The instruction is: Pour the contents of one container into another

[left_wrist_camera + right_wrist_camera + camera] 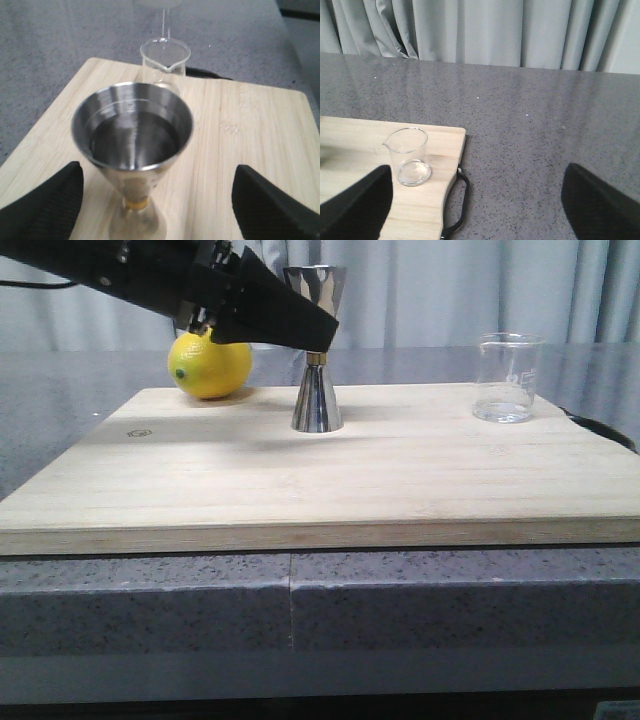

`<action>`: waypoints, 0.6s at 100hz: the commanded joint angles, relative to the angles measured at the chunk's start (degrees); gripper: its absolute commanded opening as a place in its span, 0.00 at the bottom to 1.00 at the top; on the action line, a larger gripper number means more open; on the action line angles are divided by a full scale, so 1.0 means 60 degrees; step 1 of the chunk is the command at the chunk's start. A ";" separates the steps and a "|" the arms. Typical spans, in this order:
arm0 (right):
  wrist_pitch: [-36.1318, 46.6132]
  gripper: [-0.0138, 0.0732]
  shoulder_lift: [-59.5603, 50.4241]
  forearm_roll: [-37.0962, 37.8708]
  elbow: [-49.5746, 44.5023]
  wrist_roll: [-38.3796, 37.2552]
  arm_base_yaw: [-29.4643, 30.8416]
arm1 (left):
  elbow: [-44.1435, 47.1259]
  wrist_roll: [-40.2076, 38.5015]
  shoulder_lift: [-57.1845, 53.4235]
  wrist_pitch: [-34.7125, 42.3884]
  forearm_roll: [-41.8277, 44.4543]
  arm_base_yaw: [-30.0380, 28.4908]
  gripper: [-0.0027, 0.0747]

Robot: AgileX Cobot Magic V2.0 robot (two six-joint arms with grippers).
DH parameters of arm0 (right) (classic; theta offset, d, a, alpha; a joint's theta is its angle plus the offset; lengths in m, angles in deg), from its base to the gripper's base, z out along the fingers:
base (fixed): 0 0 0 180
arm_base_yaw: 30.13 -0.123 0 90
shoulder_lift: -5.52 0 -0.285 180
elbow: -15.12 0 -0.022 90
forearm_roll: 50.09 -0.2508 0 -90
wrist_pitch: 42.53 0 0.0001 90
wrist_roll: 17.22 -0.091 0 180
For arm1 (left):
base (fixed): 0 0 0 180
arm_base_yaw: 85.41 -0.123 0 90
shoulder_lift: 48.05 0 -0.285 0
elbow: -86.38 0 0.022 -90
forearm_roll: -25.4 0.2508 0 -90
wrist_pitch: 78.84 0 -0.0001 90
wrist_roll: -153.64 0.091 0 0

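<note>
Board [400, 480] fills the near part of the front view, its front edge flush above the grey table [150, 600], with wide bare wood ahead of everything standing on it. The jigger [317, 350] stands upright at mid-board. The left claw [285, 325] reaches in from the left at the level of the upper cup, its dark fingers [42, 205] spread wide, one to each side of the jigger and touching neither; the claw is released. In the front view the fingers cover part of the upper cup. In the left wrist view the cup sits between the fingers with open wood on both sides, and whether it holds liquid is hard to tell. A lemon [210, 365] lies behind the left claw, near the board's far left edge, partly hidden. The beaker [507, 377] stands upright well to the right of the left claw, near the board's right edge. The right claw [475, 220] is spread and holds nothing; the beaker lies beyond its one finger, beside the board's handle [461, 200]. Bare table stretches to the curtain [480, 30].
</note>
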 commanded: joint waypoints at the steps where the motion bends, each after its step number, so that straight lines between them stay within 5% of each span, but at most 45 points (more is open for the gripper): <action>1: 0.0611 0.87 -0.0022 0.0128 0.0246 -0.0015 0.0055 | -0.0277 -0.1437 -0.1082 0.0404 0.0874 0.0058 0.77; 38: -0.2446 0.87 -0.0022 -0.0698 0.0791 -0.0015 0.0055 | -0.0277 -0.6853 -0.3560 0.0875 0.6131 0.0039 0.76; 60: -0.5097 0.87 -0.0002 -0.0926 0.1842 -0.0015 0.0055 | -0.0277 -1.1204 -0.5147 0.0690 1.0044 0.0039 0.76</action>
